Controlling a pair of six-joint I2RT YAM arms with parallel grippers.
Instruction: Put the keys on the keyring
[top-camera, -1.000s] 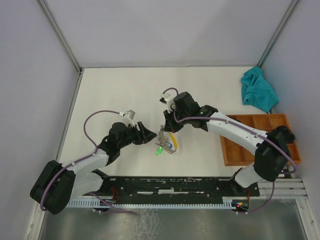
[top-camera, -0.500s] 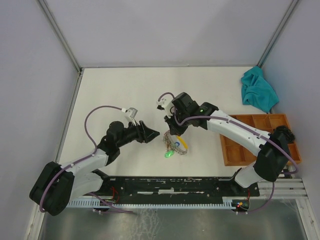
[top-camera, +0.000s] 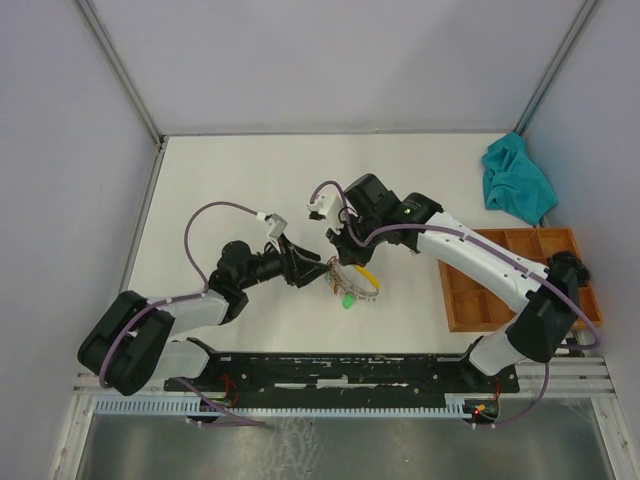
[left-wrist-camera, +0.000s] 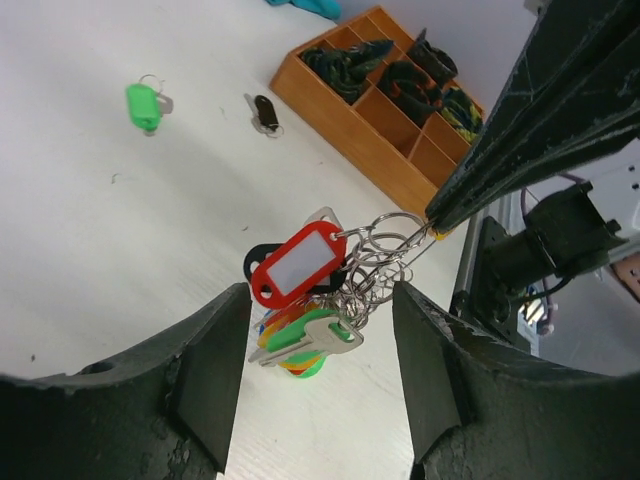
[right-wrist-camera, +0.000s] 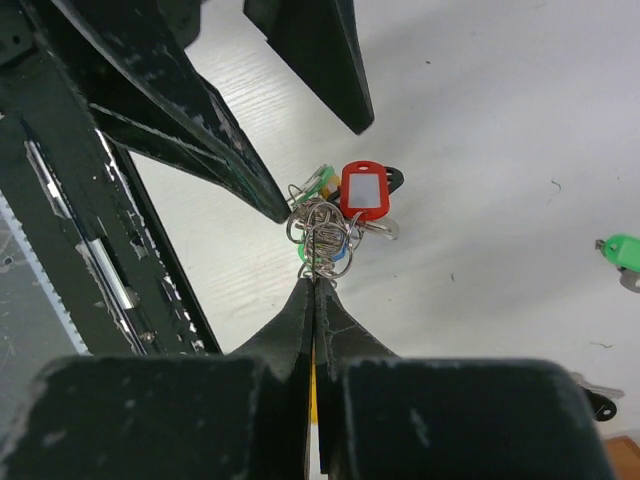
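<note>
Keyring (top-camera: 352, 283) hangs right under the right gripper (top-camera: 338, 262) in the top view. The left gripper (top-camera: 320, 272) sits just beside it, tips aimed at it.

Left wrist view: left fingers (left-wrist-camera: 200, 370) are spread wide either side of the dangling keyring and touch nothing, probably lining up to steady it. Green key (left-wrist-camera: 143, 105) and dark key (left-wrist-camera: 265, 110) lie loose on the table (left-wrist-camera: 120, 220) beyond the fingers, near the tray (left-wrist-camera: 345, 130), so neither's on yet.

Right wrist view: right fingers (right-wrist-camera: 290, 330) are pinched together on one of the keyring's wire loops, likely to keep it lifted and reachable. Red tag (right-wrist-camera: 362, 192) has a blank white insert; no writing readable anywhere.
</note>
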